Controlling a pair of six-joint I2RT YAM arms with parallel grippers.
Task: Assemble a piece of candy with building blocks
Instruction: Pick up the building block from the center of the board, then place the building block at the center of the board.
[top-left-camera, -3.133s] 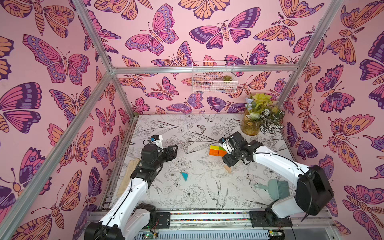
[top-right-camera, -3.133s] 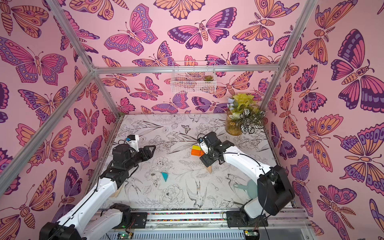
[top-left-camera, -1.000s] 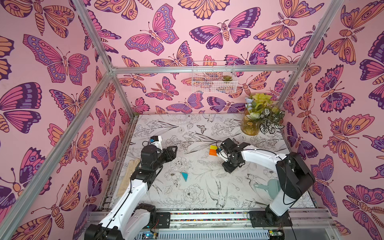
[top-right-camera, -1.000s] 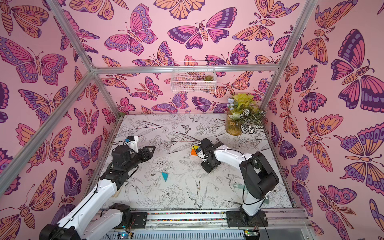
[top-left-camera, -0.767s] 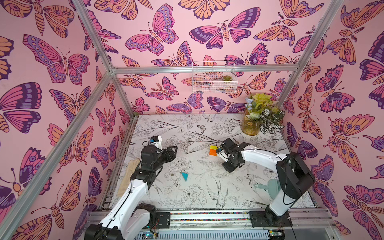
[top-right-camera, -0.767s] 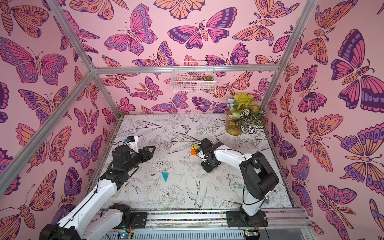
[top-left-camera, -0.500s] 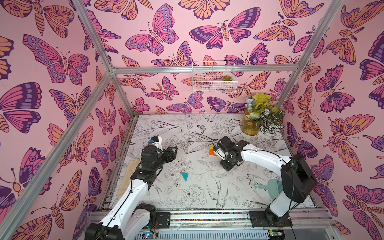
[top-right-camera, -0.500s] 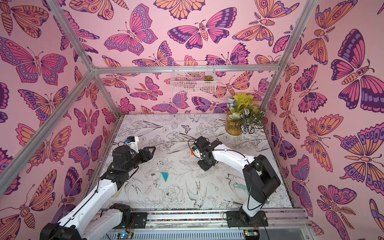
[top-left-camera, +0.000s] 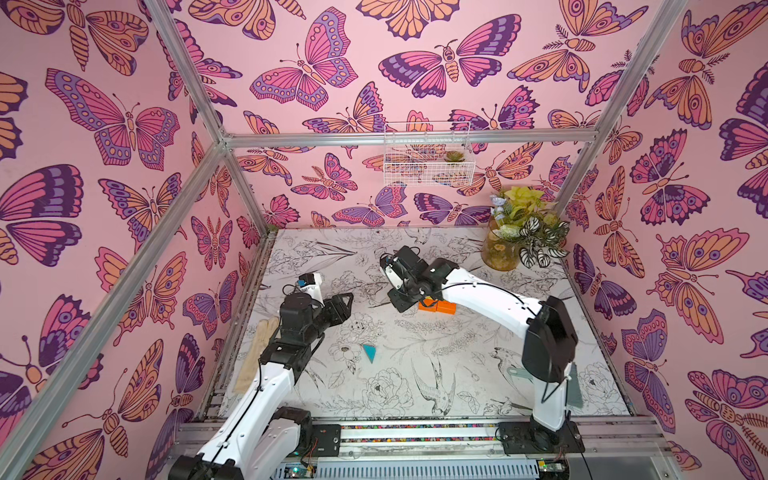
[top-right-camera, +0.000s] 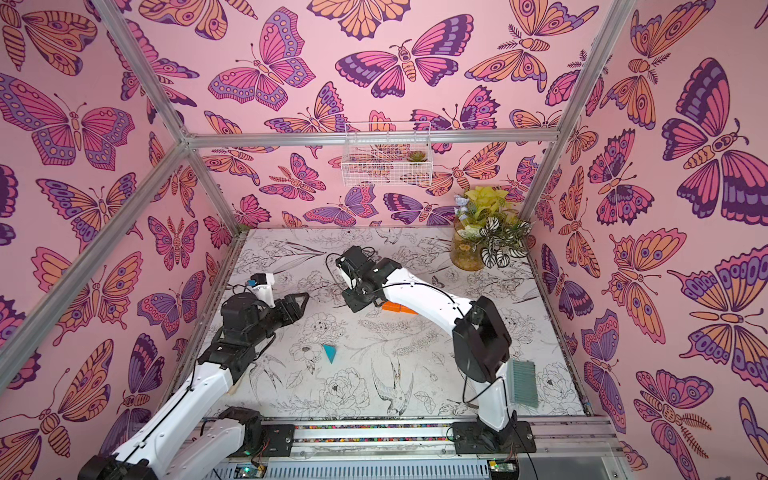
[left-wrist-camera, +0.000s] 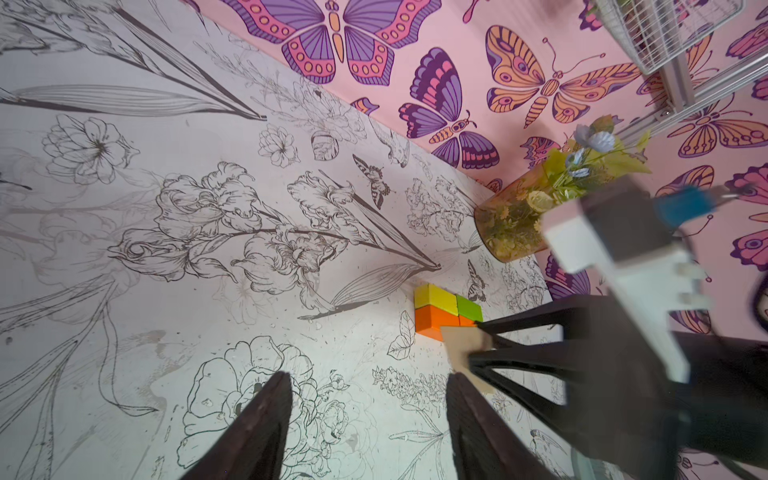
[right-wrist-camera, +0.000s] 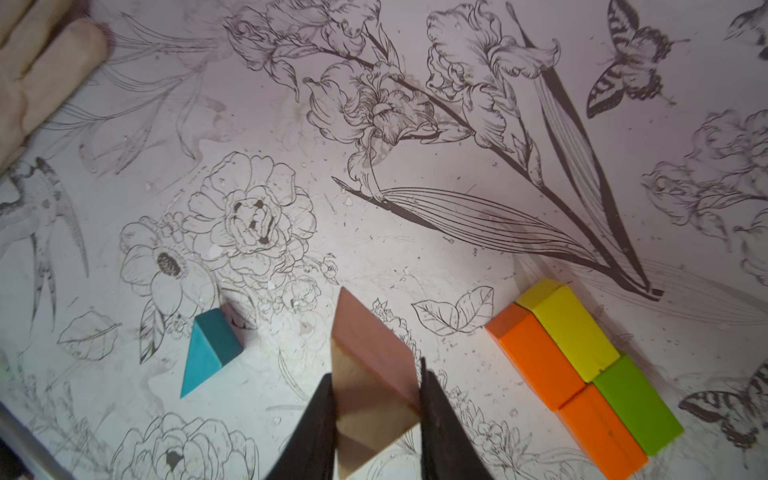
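On the flower-printed white worktop (top-left-camera: 415, 374), one yellow wooden brick (right-wrist-camera: 569, 328), one green wooden brick (right-wrist-camera: 636, 403) and two orange wooden bricks (right-wrist-camera: 536, 357) lie packed as a rectangle. Just beside them the right arm's fingers (right-wrist-camera: 320, 415), wrist bent down, clamp one tan wooden triangle (right-wrist-camera: 370, 345). One teal wooden triangle (right-wrist-camera: 210, 345) lies apart; the left arm's fingers (left-wrist-camera: 270, 415) hover spread, empty.

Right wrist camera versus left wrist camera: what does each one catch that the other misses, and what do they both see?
Only the right wrist view: the teal triangle, lying alone, and a beige glove-like thing.
Only the left wrist view: the left gripper, open and empty, the vase of flowers, the wire basket and the butterfly wall.
Both: the right gripper shut on the tan triangle, near the bricks packed into a rectangle.
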